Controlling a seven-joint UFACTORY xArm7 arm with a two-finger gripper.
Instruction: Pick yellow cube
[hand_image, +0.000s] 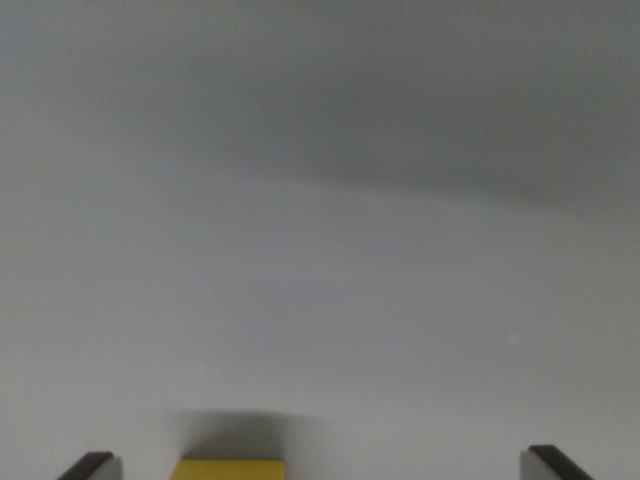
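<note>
The yellow cube shows only as a thin yellow strip at the bottom edge of the wrist view, left of centre, with its shadow just above it on the grey surface. My gripper is open. Its two dark fingertips poke up at the bottom corners, far apart. The cube lies between them, closer to the fingertip on the wrist view's left, and touches neither. Most of the cube is cut off by the frame edge.
A plain pale grey surface fills the view, with a broad darker band of shadow across the top.
</note>
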